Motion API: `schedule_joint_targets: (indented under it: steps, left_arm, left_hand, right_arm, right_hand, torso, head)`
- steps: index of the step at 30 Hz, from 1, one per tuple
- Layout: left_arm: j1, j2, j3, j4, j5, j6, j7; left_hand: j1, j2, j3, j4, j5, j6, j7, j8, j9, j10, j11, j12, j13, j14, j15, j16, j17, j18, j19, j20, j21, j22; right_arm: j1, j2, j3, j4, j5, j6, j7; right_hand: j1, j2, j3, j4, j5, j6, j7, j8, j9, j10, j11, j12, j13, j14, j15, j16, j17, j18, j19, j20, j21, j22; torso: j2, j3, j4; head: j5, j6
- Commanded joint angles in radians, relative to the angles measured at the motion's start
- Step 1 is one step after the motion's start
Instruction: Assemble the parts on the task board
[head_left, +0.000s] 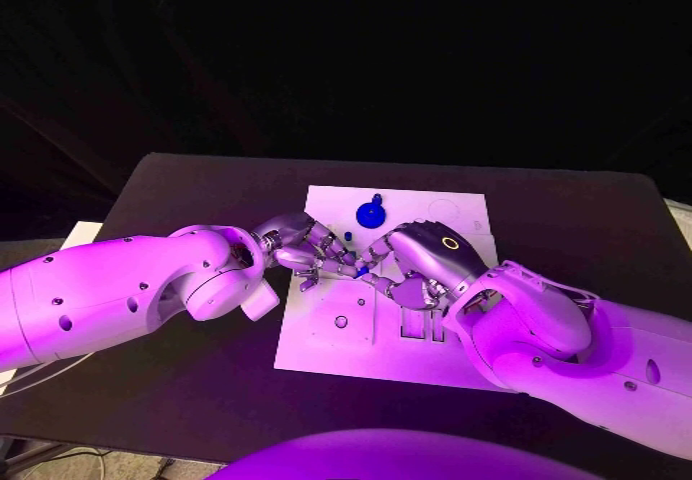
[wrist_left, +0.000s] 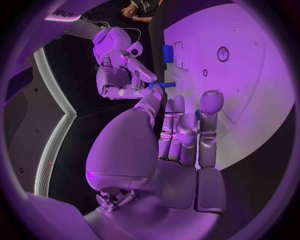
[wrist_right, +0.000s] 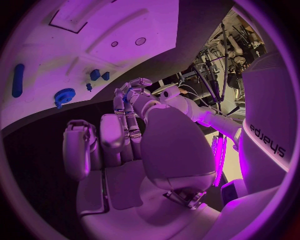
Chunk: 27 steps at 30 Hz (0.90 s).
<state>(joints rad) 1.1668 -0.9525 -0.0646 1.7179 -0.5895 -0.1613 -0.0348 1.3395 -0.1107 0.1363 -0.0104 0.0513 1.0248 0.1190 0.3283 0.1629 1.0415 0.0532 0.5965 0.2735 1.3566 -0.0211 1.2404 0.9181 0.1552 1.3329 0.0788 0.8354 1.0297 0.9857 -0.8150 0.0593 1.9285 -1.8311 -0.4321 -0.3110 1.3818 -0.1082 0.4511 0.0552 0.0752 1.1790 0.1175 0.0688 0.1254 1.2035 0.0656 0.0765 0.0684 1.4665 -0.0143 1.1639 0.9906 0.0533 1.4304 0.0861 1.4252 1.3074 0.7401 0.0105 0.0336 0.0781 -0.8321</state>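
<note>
The left hand (head_left: 299, 243) and right hand (head_left: 408, 262) meet over the board (head_left: 335, 340), fingertips together on a small blue part (head_left: 352, 266); whose grip holds it, I cannot tell. A blue gear (head_left: 371, 213) waits at the far edge; assembly seems unfinished.

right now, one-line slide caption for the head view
Both hands, left hand and right hand, meet over the task board.

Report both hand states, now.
Left robot hand: cannot tell; its fingertips are at the blue part, but the grip is unclear.
Right robot hand: appears to be pinching that blue part.
</note>
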Motion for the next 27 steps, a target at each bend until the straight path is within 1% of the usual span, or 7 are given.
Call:
schedule_joint_targets:
  steps: [1, 8, 12, 23, 27]
  left_arm:
    - [0.000, 0.002, 0.000, 0.001, -0.001, 0.030, 0.001]
    - [0.000, 0.003, 0.000, 0.000, -0.012, 0.040, -0.003]
    - [0.000, 0.004, 0.000, -0.001, -0.020, 0.043, -0.005]
    - [0.000, 0.007, 0.000, -0.005, -0.024, 0.042, -0.004]
    - [0.000, 0.008, 0.001, -0.006, -0.024, 0.042, -0.004]
  left_hand:
    - [0.014, 0.001, -0.006, -0.001, -0.003, -0.008, 0.001, 0.008, 0.001, -0.007, -0.002, 0.005, 0.001, -0.006, 0.000, 0.000, -0.002, -0.015, -0.002, 0.003, -0.006, -0.001]
    - [0.024, 0.006, -0.009, -0.004, -0.003, -0.011, 0.001, 0.011, 0.002, -0.010, -0.001, 0.006, 0.002, -0.007, 0.001, 0.000, -0.002, -0.015, -0.002, 0.004, -0.005, 0.001]
    - [0.027, 0.007, -0.010, -0.005, -0.003, -0.012, 0.001, 0.011, 0.003, -0.011, -0.001, 0.006, 0.002, -0.008, 0.001, -0.001, -0.002, -0.015, -0.003, 0.004, -0.007, 0.000]
    - [0.032, 0.011, -0.011, -0.007, -0.003, -0.014, 0.002, 0.013, 0.003, -0.013, -0.001, 0.006, 0.002, -0.008, 0.001, -0.001, -0.002, -0.015, -0.003, 0.004, -0.007, 0.001]
    - [0.033, 0.013, -0.012, -0.007, -0.003, -0.015, 0.002, 0.014, 0.003, -0.013, -0.001, 0.006, 0.002, -0.008, 0.001, 0.000, -0.001, -0.016, -0.003, 0.004, -0.005, 0.003]
  right_arm:
    - [-0.001, 0.002, 0.001, 0.002, -0.008, 0.006, 0.003]
    - [-0.001, 0.002, 0.002, 0.003, -0.009, -0.003, 0.004]
    - [-0.001, 0.002, 0.002, 0.003, -0.010, -0.006, 0.004]
    - [-0.001, 0.003, 0.002, 0.006, -0.007, -0.006, 0.008]
    - [-0.001, 0.003, 0.002, 0.007, -0.006, -0.003, 0.009]
  right_hand:
    - [-0.007, -0.004, 0.002, -0.004, 0.007, 0.003, 0.005, 0.004, 0.002, -0.001, 0.002, -0.004, -0.001, 0.017, -0.001, -0.004, -0.001, 0.002, 0.004, 0.004, 0.003, 0.033]
    - [-0.010, -0.006, 0.001, -0.004, 0.009, 0.001, 0.006, 0.002, 0.002, -0.004, 0.004, -0.006, -0.002, 0.016, 0.000, -0.006, -0.005, 0.002, 0.003, 0.004, 0.002, 0.032]
    - [-0.010, -0.006, 0.001, -0.003, 0.009, 0.001, 0.006, 0.002, 0.002, -0.005, 0.004, -0.007, -0.002, 0.016, 0.000, -0.008, -0.007, 0.002, 0.003, 0.005, 0.002, 0.031]
    - [-0.010, -0.006, 0.001, -0.004, 0.009, 0.001, 0.006, 0.002, 0.002, -0.006, 0.004, -0.008, -0.002, 0.016, 0.000, -0.008, -0.008, 0.002, 0.003, 0.005, 0.002, 0.031]
    - [-0.010, -0.006, 0.002, -0.004, 0.009, 0.001, 0.006, 0.002, 0.002, -0.006, 0.004, -0.007, -0.002, 0.016, 0.000, -0.008, -0.007, 0.002, 0.003, 0.005, 0.002, 0.031]
  torso:
    - [0.000, 0.0003, -0.0002]
    - [0.000, 0.0003, 0.0001]
    - [0.000, -0.0003, 0.0005]
    - [0.000, -0.0001, 0.0001]
    - [0.000, -0.0006, 0.0004]
  head:
    - [-0.001, -0.001]
    - [-0.002, -0.003]
    - [-0.003, -0.002]
    - [-0.002, -0.003]
    - [-0.002, -0.004]
